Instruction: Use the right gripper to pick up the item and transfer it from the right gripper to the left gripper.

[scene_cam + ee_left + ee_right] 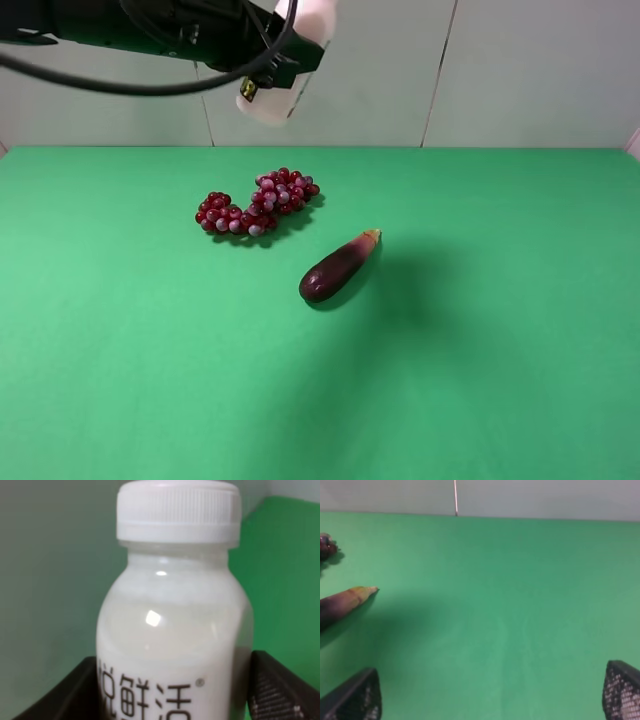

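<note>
The white plastic bottle (285,75) with a white round cap is held high above the far side of the green table, at the top of the exterior view. My left gripper (280,55) is shut on it. In the left wrist view the bottle (175,630) fills the frame, its cap (178,511) away from the camera, with a black finger (280,690) on each side of the body. My right gripper (490,695) is open and empty above bare green table, with the fingertips (355,697) wide apart. It does not show in the exterior view.
A red grape bunch (255,205) lies on the green table (500,350) behind the middle. A dark purple eggplant (340,267) lies just right of it; its tip shows in the right wrist view (345,602). A pale wall stands behind the table.
</note>
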Action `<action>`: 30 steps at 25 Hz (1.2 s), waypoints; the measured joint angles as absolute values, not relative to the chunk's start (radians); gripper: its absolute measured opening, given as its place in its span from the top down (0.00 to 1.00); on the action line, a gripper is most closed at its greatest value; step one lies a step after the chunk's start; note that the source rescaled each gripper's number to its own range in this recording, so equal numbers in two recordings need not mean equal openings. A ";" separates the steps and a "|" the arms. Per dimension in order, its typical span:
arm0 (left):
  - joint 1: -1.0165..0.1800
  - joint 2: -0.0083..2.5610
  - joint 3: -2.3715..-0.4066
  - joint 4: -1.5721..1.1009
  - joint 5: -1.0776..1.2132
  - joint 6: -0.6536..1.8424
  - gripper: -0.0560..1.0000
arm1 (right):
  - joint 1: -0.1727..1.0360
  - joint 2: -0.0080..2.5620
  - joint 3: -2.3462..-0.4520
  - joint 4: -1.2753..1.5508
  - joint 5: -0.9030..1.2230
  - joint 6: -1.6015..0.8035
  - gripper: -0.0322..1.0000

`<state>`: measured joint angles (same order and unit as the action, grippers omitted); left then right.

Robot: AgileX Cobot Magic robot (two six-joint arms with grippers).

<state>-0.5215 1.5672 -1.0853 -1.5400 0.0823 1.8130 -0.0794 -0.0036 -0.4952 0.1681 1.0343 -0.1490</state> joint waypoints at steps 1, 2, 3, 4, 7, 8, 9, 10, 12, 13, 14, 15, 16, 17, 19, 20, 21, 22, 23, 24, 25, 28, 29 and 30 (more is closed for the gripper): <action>-0.522 1.567 -1.078 -1.541 0.053 1.797 0.82 | -0.079 -0.004 -0.495 0.168 1.034 -0.149 0.11; -0.522 1.567 -1.069 -1.541 0.022 1.776 0.82 | -0.079 -0.004 -0.495 0.168 1.034 -0.149 0.11; -0.522 1.567 -1.060 -1.542 0.000 1.761 0.82 | -0.079 -0.004 -0.495 0.168 1.034 -0.149 0.11; -0.522 1.567 -1.049 -1.543 -0.019 1.751 0.82 | -0.079 -0.004 -0.495 0.168 1.034 -0.149 0.11; -0.522 1.567 -1.016 -1.547 -0.085 1.713 0.82 | -0.079 -0.004 -0.495 0.168 1.034 -0.149 0.11; -0.522 1.567 -1.003 -1.550 -0.108 1.709 0.82 | -0.079 -0.004 -0.495 0.168 1.034 -0.149 0.11; -0.522 1.566 -0.991 -1.552 -0.127 1.705 0.82 | -0.079 -0.004 -0.495 0.168 1.034 -0.149 0.11; -0.522 1.566 -0.975 -1.554 -0.140 1.703 0.82 | -0.079 -0.004 -0.495 0.168 1.034 -0.149 0.11; -0.522 1.564 -0.955 -1.556 -0.149 1.702 0.82 | -0.079 -0.004 -0.495 0.168 1.034 -0.149 0.11; -0.522 1.561 -0.948 -1.556 -0.149 1.702 0.82 | -0.079 -0.004 -0.495 0.168 1.034 -0.149 0.11; -0.522 1.559 -0.945 -1.557 -0.149 1.702 0.82 | -0.079 -0.004 -0.495 0.168 1.034 -0.149 0.11; -0.522 1.557 -0.943 -1.557 -0.148 1.702 0.82 | -0.079 -0.004 -0.495 0.168 1.034 -0.149 0.11; -0.522 1.557 -0.943 -1.558 -0.148 1.702 0.82 | -0.079 -0.004 -0.495 0.168 1.034 -0.149 0.11; -0.522 1.557 -0.943 -1.558 -0.147 1.702 0.82 | -0.079 -0.004 -0.495 0.168 1.034 -0.149 0.11; -0.522 1.557 -0.943 -1.558 -0.145 1.702 0.82 | -0.079 -0.004 -0.495 0.168 1.034 -0.149 0.11; -0.522 1.557 -0.943 -1.558 -0.144 1.700 0.82 | -0.079 -0.004 -0.495 0.168 1.034 -0.149 0.11; -0.522 1.557 -0.943 -1.558 -0.141 1.700 0.82 | -0.079 -0.004 -0.495 0.168 1.034 -0.149 0.11; -0.522 1.557 -0.943 -1.558 -0.140 1.700 0.82 | -0.079 -0.004 -0.495 0.168 1.034 -0.149 0.11; -0.522 1.557 -0.939 -1.558 -0.137 1.700 0.82 | -0.079 -0.004 -0.495 0.168 1.034 -0.149 0.11; -0.519 1.557 -0.934 -1.558 -0.136 1.693 0.82 | -0.079 -0.004 -0.495 0.168 1.034 -0.149 0.11; -0.514 1.557 -0.923 -1.558 -0.134 1.681 0.82 | -0.079 -0.004 -0.495 0.168 1.034 -0.149 0.11; -0.486 1.547 -0.873 -1.558 -0.123 1.636 0.82 | -0.079 -0.004 -0.495 0.168 1.034 -0.149 0.11; -0.473 1.539 -0.853 -1.553 -0.125 1.620 0.82 | -0.079 -0.004 -0.495 0.168 1.034 -0.149 0.11; -0.460 1.530 -0.837 -1.540 -0.128 1.593 0.82 | -0.079 -0.004 -0.495 0.168 1.034 -0.149 0.11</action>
